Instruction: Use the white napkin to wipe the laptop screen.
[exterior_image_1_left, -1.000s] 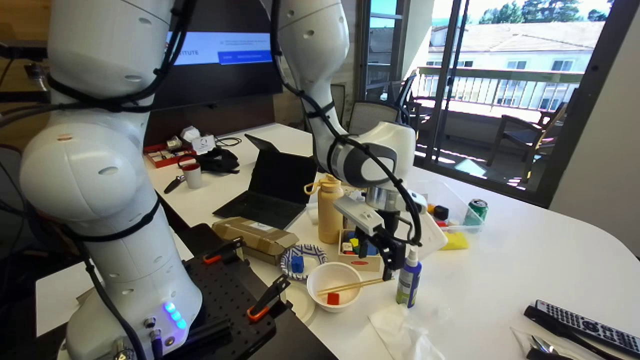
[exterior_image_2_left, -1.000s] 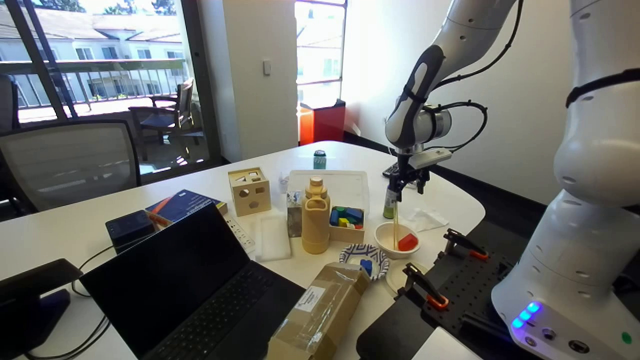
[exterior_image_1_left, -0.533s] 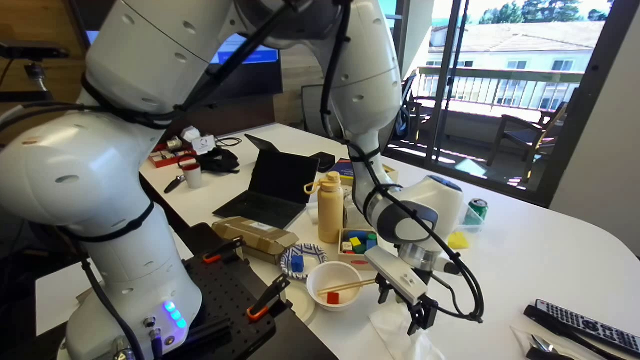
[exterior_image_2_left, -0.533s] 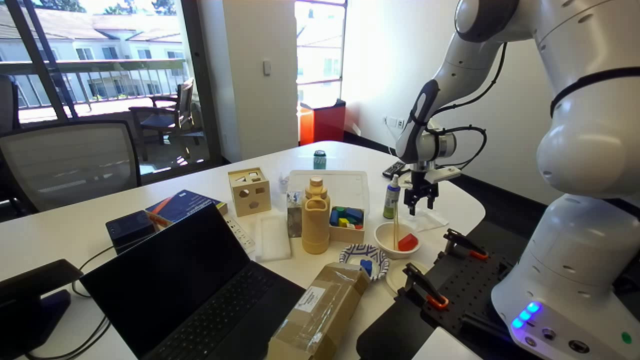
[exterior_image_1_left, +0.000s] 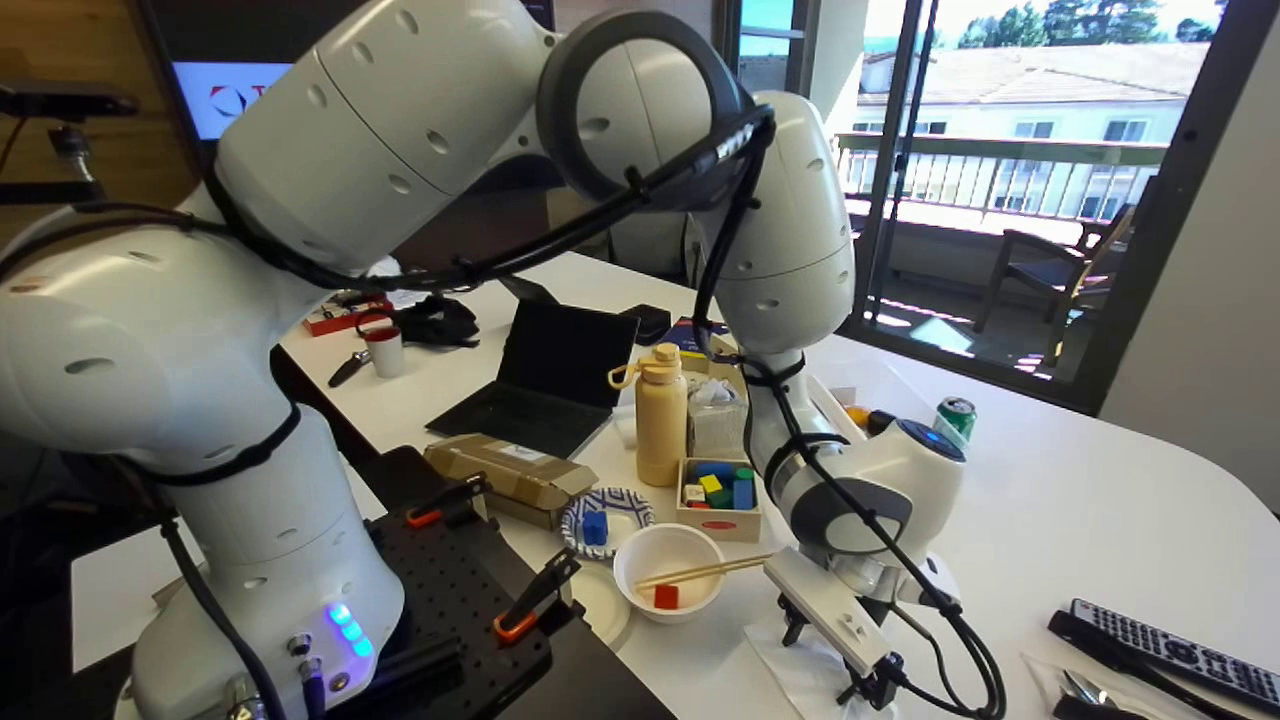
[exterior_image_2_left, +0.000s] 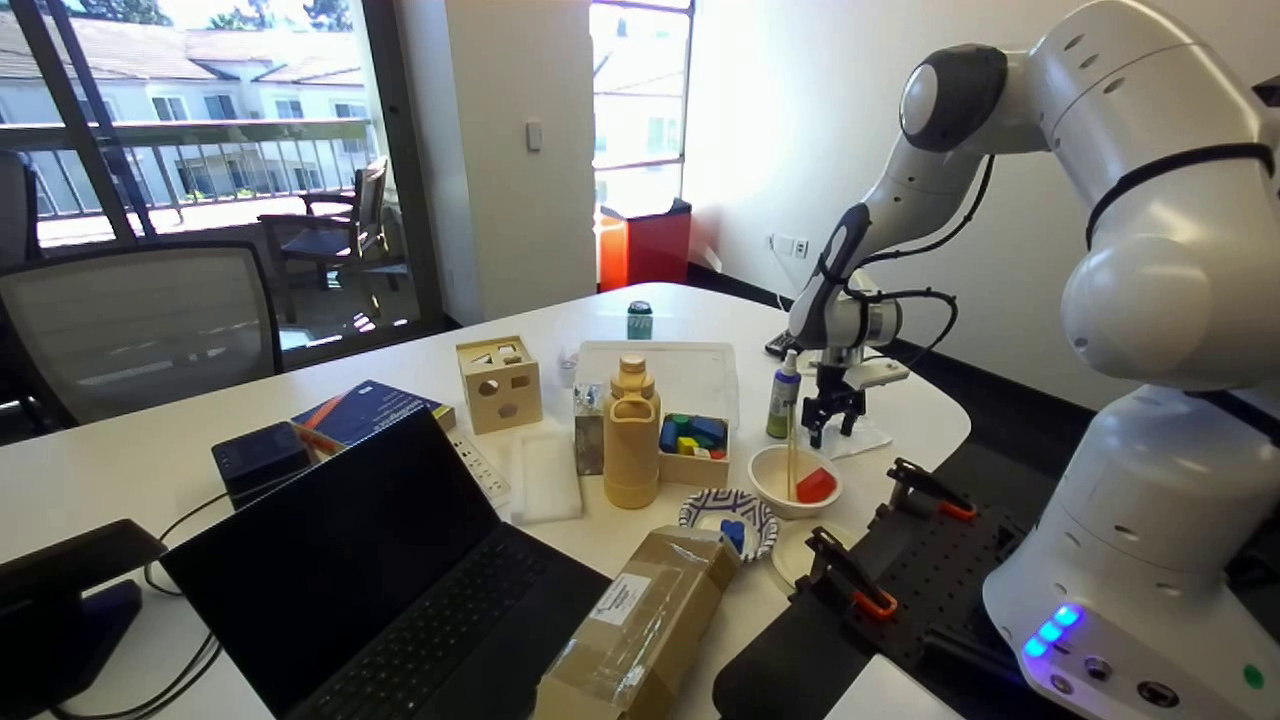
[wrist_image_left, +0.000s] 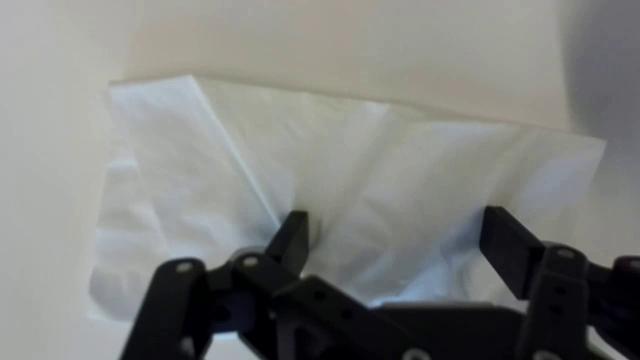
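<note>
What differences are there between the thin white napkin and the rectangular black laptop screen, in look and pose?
The thin white napkin is bright and creased; the rectangular black laptop screen is dark and looks smooth. The napkin lies on the white table; the screen stands tilted above its black keyboard. Both look plain, without visible print or picture.

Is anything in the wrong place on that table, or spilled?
Yes: a red block lies in the white bowl with chopsticks, and a blue block sits on the patterned plate, as if they were food. More blocks are in the wooden box nearby. I see nothing spilled.
</note>
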